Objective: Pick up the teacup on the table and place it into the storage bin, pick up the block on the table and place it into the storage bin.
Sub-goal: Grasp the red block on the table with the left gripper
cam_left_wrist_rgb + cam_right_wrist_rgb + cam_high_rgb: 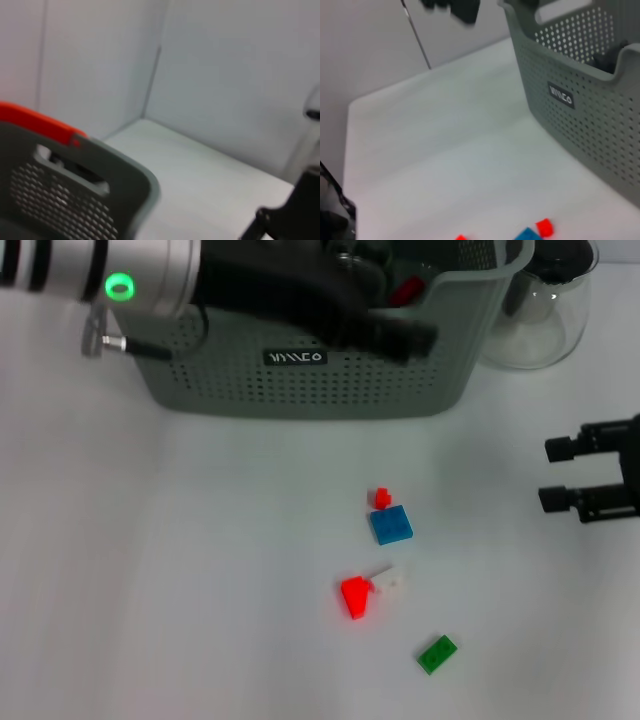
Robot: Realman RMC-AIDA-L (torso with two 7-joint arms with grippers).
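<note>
The grey-green storage bin [300,370] stands at the back of the table, its black label facing me; it also fills one side of the right wrist view [580,120]. My left arm reaches across it from the left, and the left gripper [408,337] hangs blurred over the bin's front right rim. A small red piece [405,290] lies inside the bin behind it. Loose blocks sit on the table: small red [381,498], blue [391,526], larger red [356,596], white [390,580] and green [437,653]. My right gripper [556,474] waits open at the right edge. The teacup shows partly inside the bin.
A clear glass pot [540,315] stands right of the bin. The left wrist view shows a bin corner [100,200] with a red-orange edge [40,122] behind it and white walls beyond. Bare white tabletop [150,570] spreads to the left of the blocks.
</note>
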